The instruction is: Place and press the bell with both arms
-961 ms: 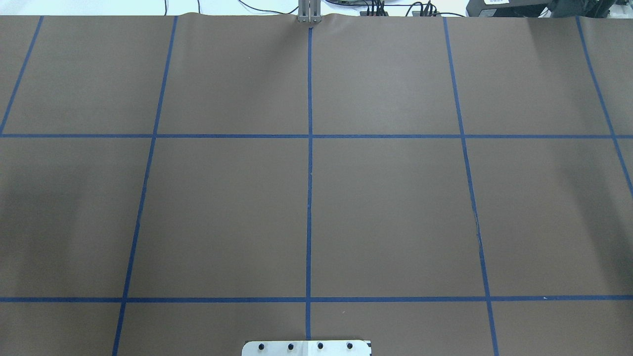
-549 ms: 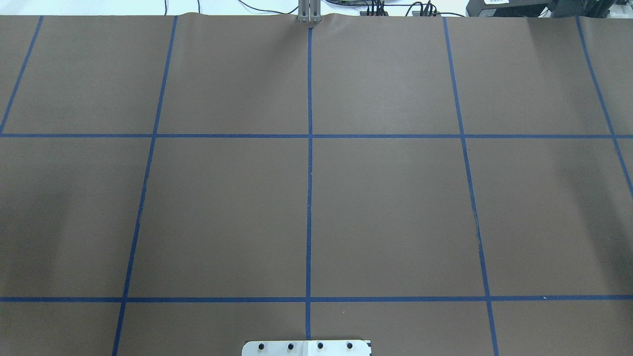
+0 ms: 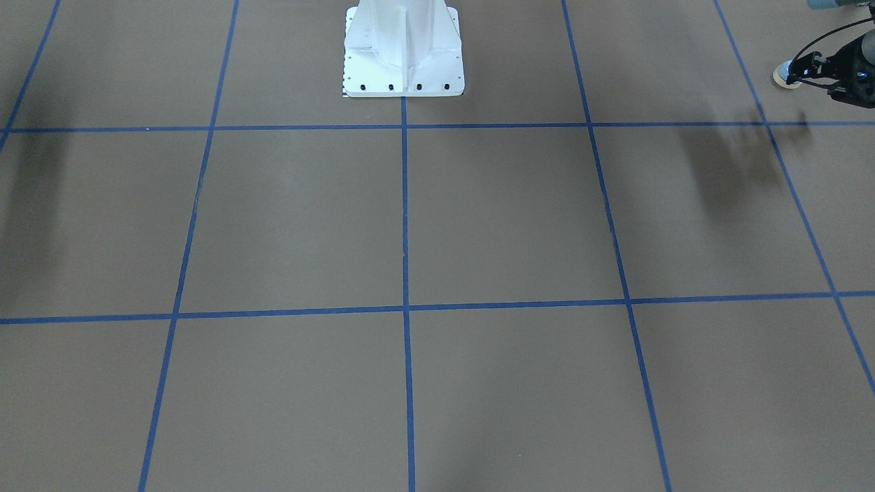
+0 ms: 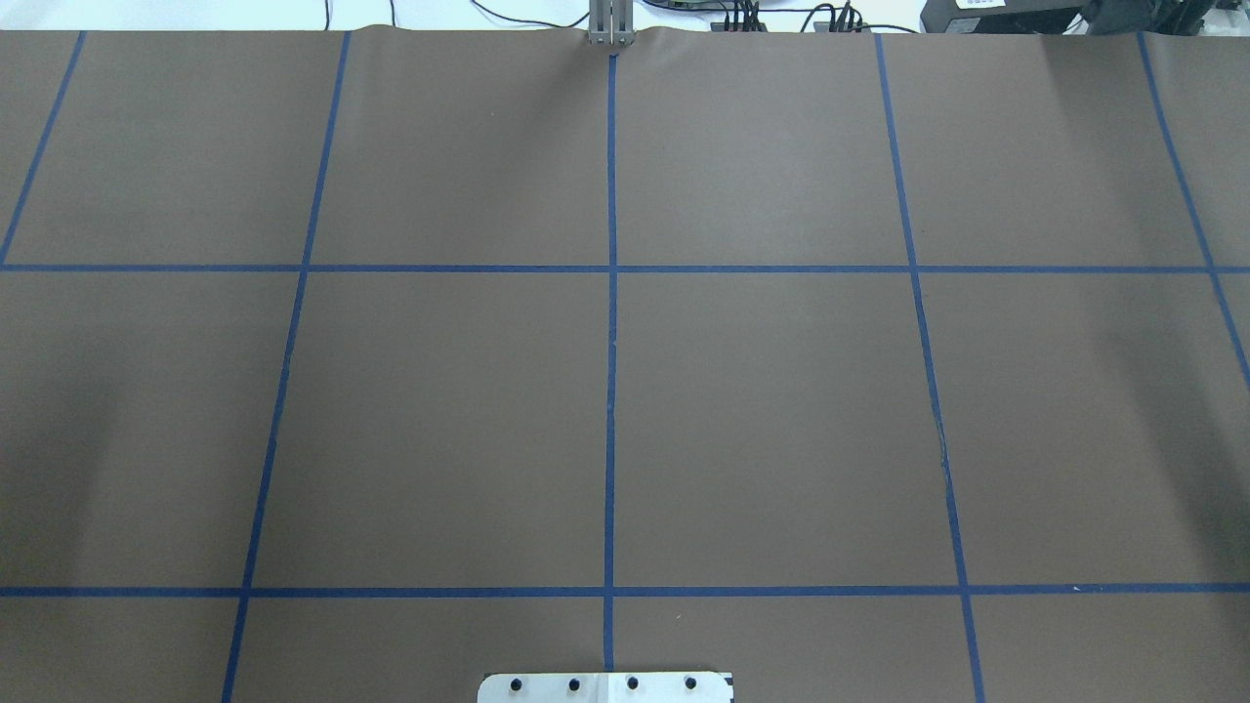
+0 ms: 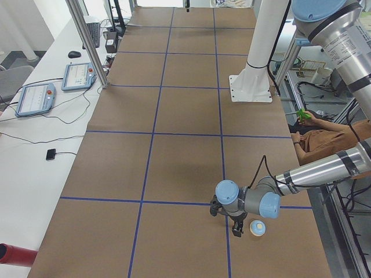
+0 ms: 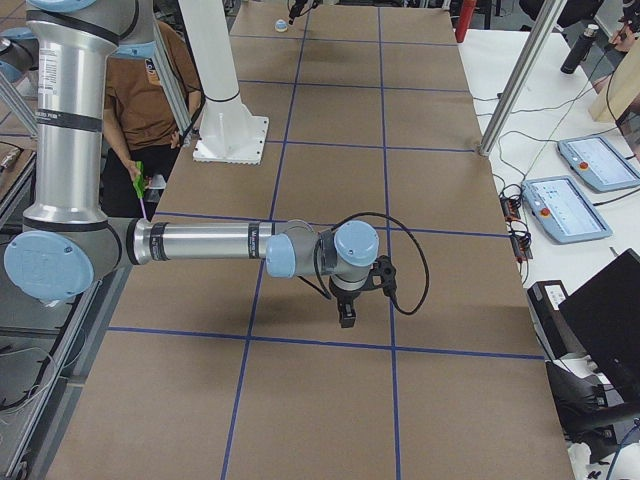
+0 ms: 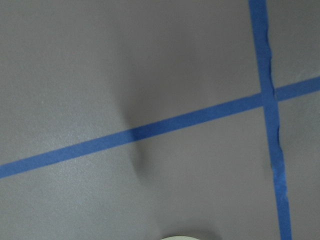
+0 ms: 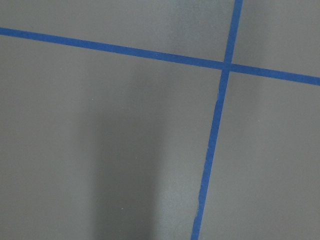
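**Jaws open on both grippers; bell (image 5: 257, 227) stands beside the left gripper (image 5: 236, 230)**

Both grippers have their jaws spread wide. The left gripper points down at the table (image 4: 781, 410), its tips low over the brown cover. The small light-blue bell sits upright on its cream base just beside those tips, on the side nearer the robot. Whether they touch cannot be told. In the left wrist view only a cream sliver of the bell shows at the bottom edge.

The bell is at the robot's left end of the table, in the row of squares nearest the robot. A strip of brown cover lies between it and the table's robot-side edge, where a seated person (image 5: 327, 145) is close by.

The right gripper (image 6: 346, 318) hangs pointing down at the opposite end, near a crossing of blue tape (image 4: 611, 391), well apart from the bell. Between the two grippers stretches the flat, tape-gridded cover, with the white pedestal (image 3: 403, 48) standing at its robot-side edge.
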